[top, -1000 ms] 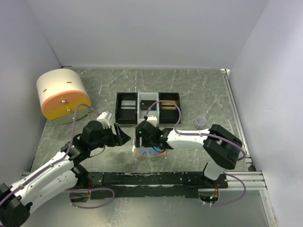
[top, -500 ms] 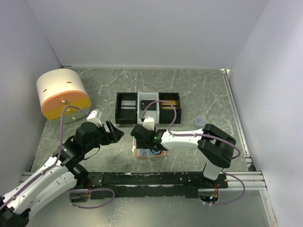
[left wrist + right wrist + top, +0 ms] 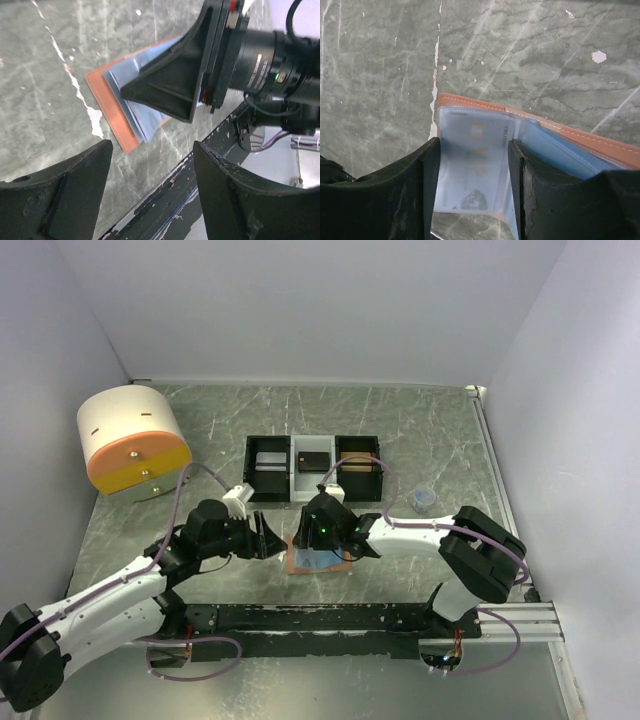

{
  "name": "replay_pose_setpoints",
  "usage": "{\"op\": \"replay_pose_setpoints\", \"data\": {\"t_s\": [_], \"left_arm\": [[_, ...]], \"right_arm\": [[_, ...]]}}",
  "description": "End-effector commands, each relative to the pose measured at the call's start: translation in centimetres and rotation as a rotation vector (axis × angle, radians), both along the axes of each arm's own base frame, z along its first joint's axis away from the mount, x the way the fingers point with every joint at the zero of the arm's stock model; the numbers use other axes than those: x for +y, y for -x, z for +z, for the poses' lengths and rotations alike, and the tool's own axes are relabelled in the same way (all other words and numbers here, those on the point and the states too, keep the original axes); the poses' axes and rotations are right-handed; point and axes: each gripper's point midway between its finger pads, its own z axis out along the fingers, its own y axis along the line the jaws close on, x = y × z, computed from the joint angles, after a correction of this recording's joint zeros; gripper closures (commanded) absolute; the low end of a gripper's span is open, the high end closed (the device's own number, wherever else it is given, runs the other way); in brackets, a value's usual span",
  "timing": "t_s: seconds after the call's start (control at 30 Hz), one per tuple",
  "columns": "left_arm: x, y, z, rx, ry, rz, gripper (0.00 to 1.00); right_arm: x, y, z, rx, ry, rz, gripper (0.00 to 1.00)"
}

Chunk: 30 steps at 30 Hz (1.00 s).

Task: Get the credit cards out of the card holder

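- The right pincer stands low over the open card holder, with 1 finger against each long edge of a clear sleeve. It looks closed on that sleeve across its width, though how firmly I cannot judge.
- Inside the sleeve a card with pale print shows through the plastic. It is not yet drawn out.
- The left pincer is spread wide and holds nothing. It hovers just beside the left edge of the holder, with its fingers pointing toward it.
- Half a second ago the left pincer was pulled back, nearer to the left end of the tray. Now it has come in close again.
- Over the last second the right pincer has barely moved over the holder.
- The holder lies open and flat on the table, between the 2 arms and just in front of the black tray. The tray has a flat thing in each of its 3 compartments.
- In my judgement the grasp on the sleeve is the step in hand, and the left pincer arrives to pin the holder down. Without that, the whole holder may lift together with the card.
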Motion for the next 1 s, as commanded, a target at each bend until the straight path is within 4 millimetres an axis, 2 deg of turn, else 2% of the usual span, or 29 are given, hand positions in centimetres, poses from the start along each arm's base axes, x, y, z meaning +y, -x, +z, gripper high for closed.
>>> {"op": "replay_pose_setpoints", "data": {"t_s": [0.0, 0.27, 0.5, 0.77, 0.97], "left_arm": [[-2.1, 1.3, 0.6, -0.029, 0.098, -0.086, 0.24], [-3.6, 2.5, -0.7, -0.001, 0.106, -0.108, 0.25], [-4.3, 2.6, -1.9, 0.019, 0.097, -0.096, 0.27], [-6.1, 2.1, -2.0, 0.020, 0.154, -0.099, 0.39], [-6.3, 2.1, -2.6, 0.034, 0.161, -0.083, 0.41]], "right_arm": [[-2.0, 2.5, -3.1, 0.117, 0.063, 0.031, 0.49], [-1.8, 2.6, -3.0, 0.122, 0.050, 0.043, 0.47], [-2.0, 2.7, -3.0, 0.131, 0.038, 0.043, 0.47], [-2.1, 2.5, -3.1, 0.134, 0.043, 0.039, 0.47], [-2.3, 2.5, -3.2, 0.135, 0.048, 0.034, 0.47]]}}
